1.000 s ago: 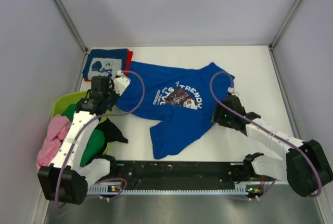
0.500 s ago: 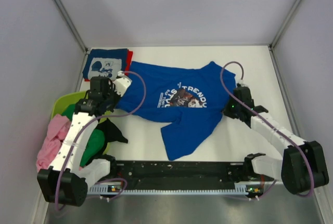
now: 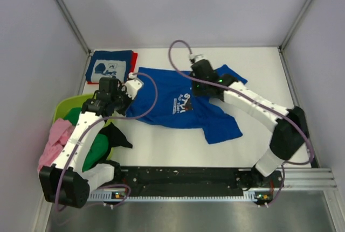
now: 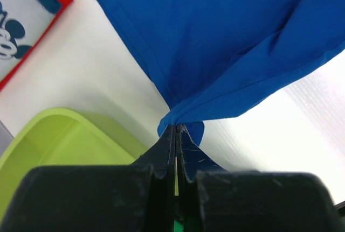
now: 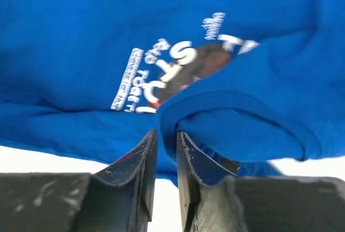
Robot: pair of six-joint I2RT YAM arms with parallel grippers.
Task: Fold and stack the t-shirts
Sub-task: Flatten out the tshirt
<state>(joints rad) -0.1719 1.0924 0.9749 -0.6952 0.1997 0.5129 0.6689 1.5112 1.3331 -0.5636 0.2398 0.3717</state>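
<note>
Together, the left gripper (image 4: 176, 129) and right gripper (image 5: 166, 135) each pinch a fold of the one royal blue t-shirt (image 3: 161, 100) lying mid-table, while one navy t-shirt (image 3: 110, 66) sits on one red t-shirt (image 3: 135, 58) far left, and one pink t-shirt (image 3: 54, 140) and one green t-shirt (image 3: 97, 148) lie at the one lime-green tub (image 3: 64, 105).

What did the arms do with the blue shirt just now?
The right gripper swung left, pulling the right side of the blue t-shirt over its print. The left gripper kept its pinch on the left edge. The navy t-shirt and green tub stayed put.
</note>
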